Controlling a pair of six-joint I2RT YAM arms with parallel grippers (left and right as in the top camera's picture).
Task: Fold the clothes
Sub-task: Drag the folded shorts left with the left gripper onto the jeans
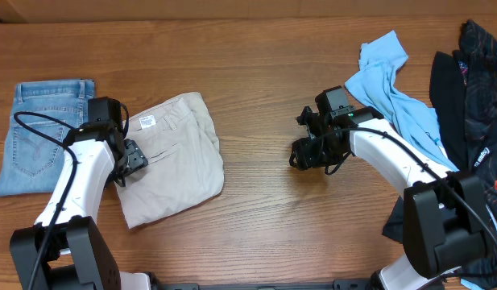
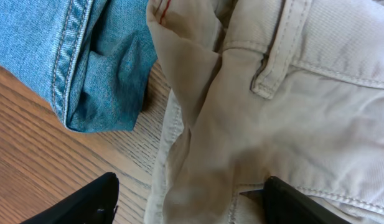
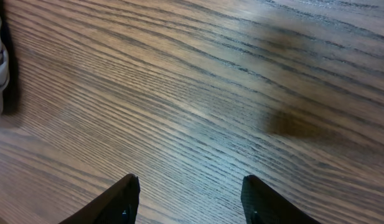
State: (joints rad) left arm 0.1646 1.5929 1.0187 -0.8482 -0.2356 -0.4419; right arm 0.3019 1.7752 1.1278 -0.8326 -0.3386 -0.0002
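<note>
Folded beige shorts lie left of centre on the table, white label up near the waistband. My left gripper is open at their left edge; in the left wrist view its fingers straddle the beige cloth, one finger over bare wood, one on the fabric. My right gripper is open and empty over bare wood at mid-table. A light-blue shirt lies crumpled at the back right, with black garments beside it.
Folded blue jeans lie at the far left, close to the shorts; their hem shows in the left wrist view. More dark clothing lies at the right edge by the right arm's base.
</note>
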